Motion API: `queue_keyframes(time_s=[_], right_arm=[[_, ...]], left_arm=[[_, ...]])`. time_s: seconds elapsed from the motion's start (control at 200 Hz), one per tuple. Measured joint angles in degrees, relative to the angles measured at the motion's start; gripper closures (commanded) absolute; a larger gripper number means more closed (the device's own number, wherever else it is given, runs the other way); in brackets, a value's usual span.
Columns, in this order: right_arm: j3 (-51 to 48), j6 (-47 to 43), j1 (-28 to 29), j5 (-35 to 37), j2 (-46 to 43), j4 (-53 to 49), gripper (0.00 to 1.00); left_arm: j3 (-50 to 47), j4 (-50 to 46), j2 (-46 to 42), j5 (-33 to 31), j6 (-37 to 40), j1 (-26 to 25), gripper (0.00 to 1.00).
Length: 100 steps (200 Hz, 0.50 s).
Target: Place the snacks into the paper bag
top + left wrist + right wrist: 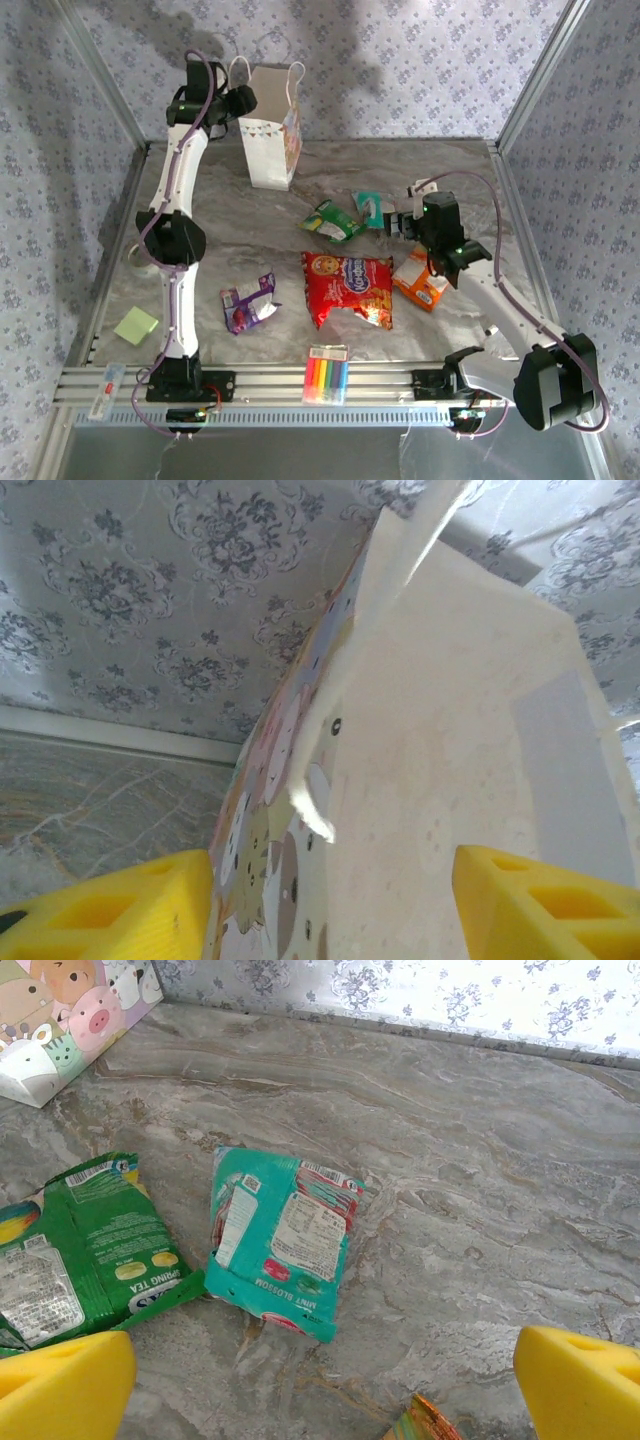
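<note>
Marbled tabletop (250, 220): red packet (347, 287) central, orange packet (420, 280) at 3 o'clock. Right gripper (400, 222), spread wide, hovers by the teal packet (369, 207) at 1. Farther, at 11, left gripper (335, 900), jaws parted, flanks the paper bag (272, 140).

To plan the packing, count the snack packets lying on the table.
5: green packet and teal packet mid-table, red packet in front, orange packet right, purple packet left. Inside the paper bag is hidden.
</note>
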Motion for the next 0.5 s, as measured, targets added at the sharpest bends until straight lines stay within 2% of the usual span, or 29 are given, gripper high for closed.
queue_keyframes(time_s=[0.19,0.5], right_arm=[[0.1,0.0,0.1,0.0,0.7,0.2,0.01],[0.2,0.0,0.4,0.0,2.1,0.4,0.02]], left_arm=[[0.0,0.3,1.7,1.5,-2.6,1.1,0.46],[1.3,0.7,2.0,3.0,-4.5,1.8,0.82]])
